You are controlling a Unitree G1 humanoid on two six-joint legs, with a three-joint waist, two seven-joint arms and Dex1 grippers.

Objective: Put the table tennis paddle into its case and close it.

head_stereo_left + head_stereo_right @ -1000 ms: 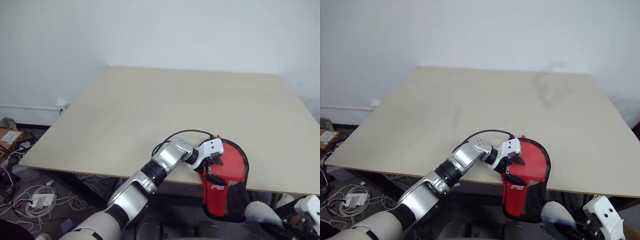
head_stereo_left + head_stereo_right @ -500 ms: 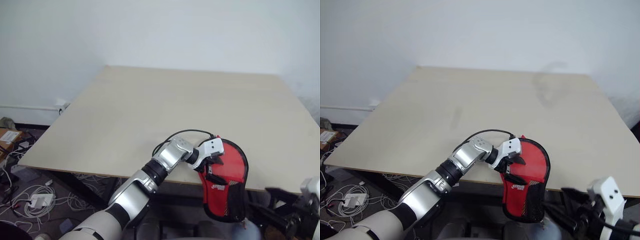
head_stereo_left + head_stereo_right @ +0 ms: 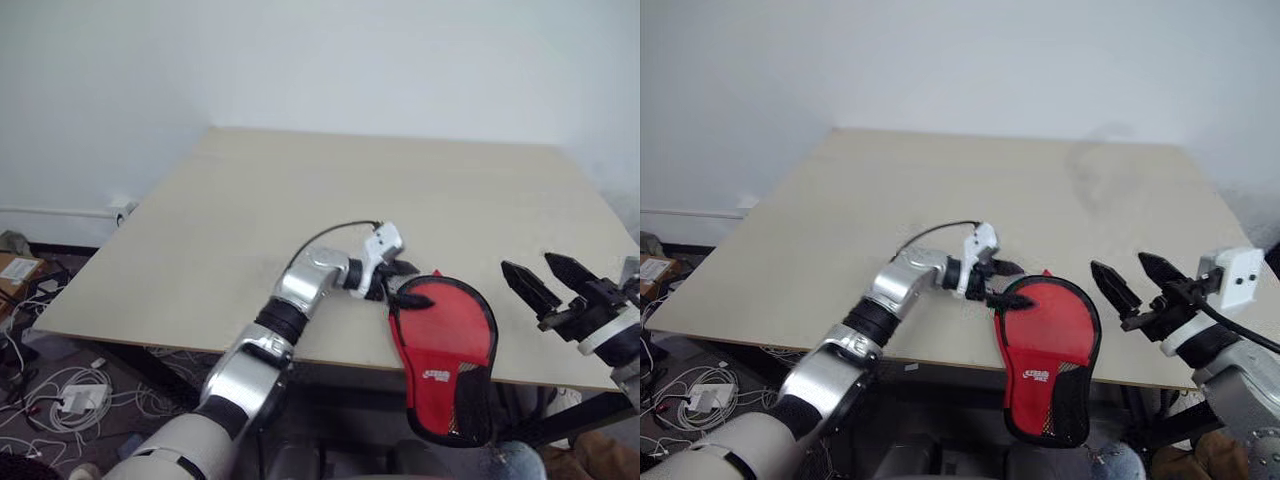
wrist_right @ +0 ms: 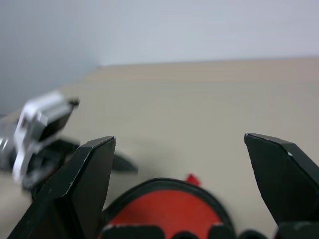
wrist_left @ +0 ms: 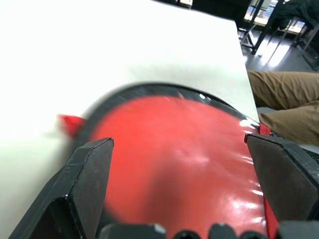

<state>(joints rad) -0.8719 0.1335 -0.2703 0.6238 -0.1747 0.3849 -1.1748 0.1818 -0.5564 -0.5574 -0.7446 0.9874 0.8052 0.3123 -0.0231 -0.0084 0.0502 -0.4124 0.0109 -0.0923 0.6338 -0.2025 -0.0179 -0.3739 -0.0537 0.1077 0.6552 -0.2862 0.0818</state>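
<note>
My case (image 3: 445, 360) hangs half over the near edge of the desk (image 3: 300, 200). My left end effector (image 3: 400, 283), fingers spread, sits at its round top; my right end effector (image 3: 542, 280) is wide open nearby. I'd pin before zipping.

Left gripper (image 3: 402, 283) spread; right gripper (image 3: 538, 279) spread, raised.

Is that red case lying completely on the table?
No: the case hangs well over the near edge of the table, with just its rounded top resting on the surface.
</note>
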